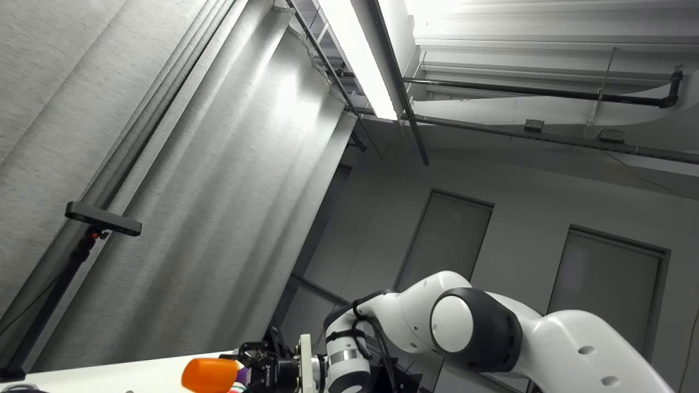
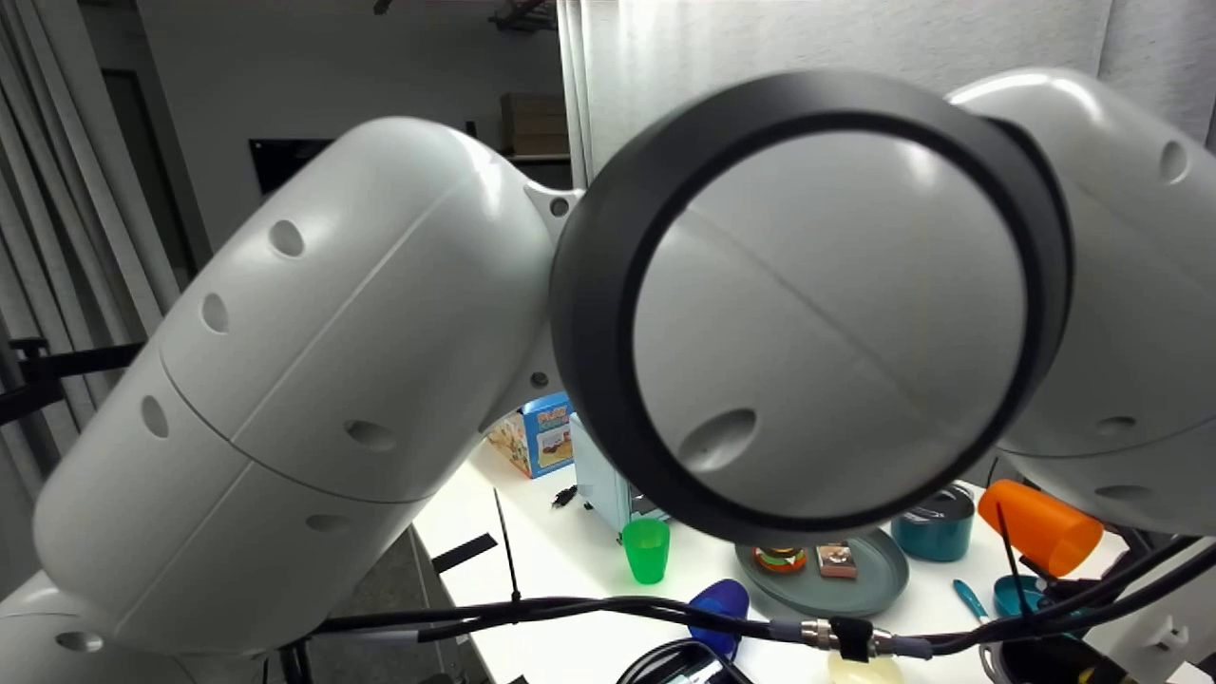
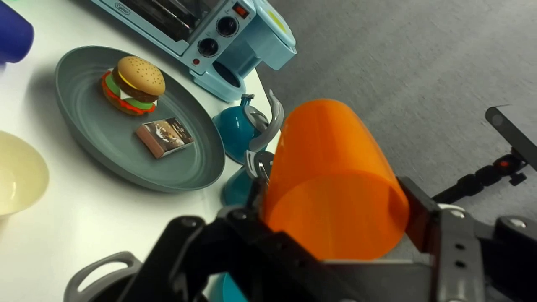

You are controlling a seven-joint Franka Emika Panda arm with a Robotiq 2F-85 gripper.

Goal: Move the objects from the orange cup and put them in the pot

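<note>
My gripper (image 3: 335, 201) is shut on the orange cup (image 3: 331, 142), with a finger on each side near its rim. The cup is tilted on its side in the air, its mouth toward the wrist camera. I see nothing in the part of its inside that shows. The raised cup also shows in both exterior views (image 1: 210, 375) (image 2: 1040, 527). An open dark pot with grey handles (image 3: 107, 280) is at the bottom left of the wrist view, partly hidden by a finger. In an exterior view the pot (image 2: 1045, 657) has a small yellow spot inside; the arm hides part of it.
A grey plate (image 3: 184, 172) holds a toy burger (image 3: 134, 86) and a small box (image 3: 165, 136). A teal kettle (image 3: 237, 132), lidded teal pot (image 2: 936, 532), blue toaster oven (image 3: 201, 50), cream bowl (image 3: 21, 176), blue cup (image 3: 14, 35) and green cup (image 2: 648, 551) stand around.
</note>
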